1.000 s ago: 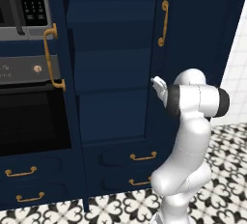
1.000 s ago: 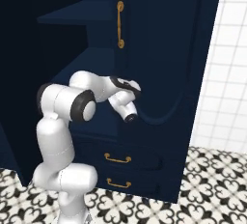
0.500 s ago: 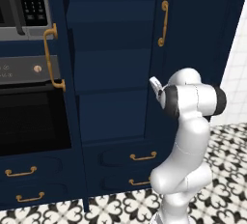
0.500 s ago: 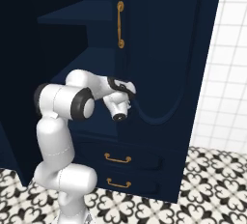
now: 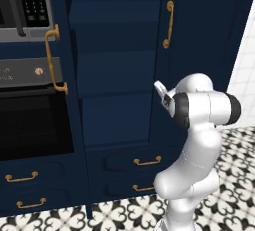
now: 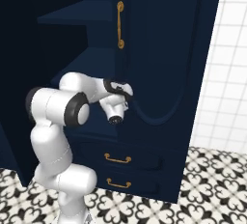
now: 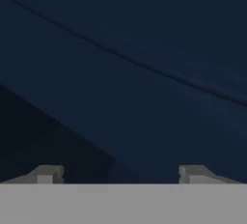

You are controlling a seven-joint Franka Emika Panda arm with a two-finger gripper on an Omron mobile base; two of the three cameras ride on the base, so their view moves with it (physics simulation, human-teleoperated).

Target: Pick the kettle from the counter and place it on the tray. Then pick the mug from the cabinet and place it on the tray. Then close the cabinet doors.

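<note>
Jaws stand spread wide with nothing between them, the gripper [image 7: 118, 175] facing a plain navy panel of the cabinet [image 5: 119, 75]. From the left base view: a black oven [image 5: 30, 120] at nine o'clock, then the cabinet's bare navy shelves [image 5: 117, 60], then a cabinet door [image 5: 199, 31] with its brass bar handle [image 5: 170, 24] at one o'clock. Brass-pulled drawers [image 5: 142, 163] sit at six o'clock.

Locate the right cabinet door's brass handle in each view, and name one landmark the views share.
Left base view: handle, upper right of centre, on the right door.
Right base view: upper centre, on the door's left edge.
Hand view: no handle; navy panel close up.
Shared landmark: the brass drawer pulls below the door.
</note>
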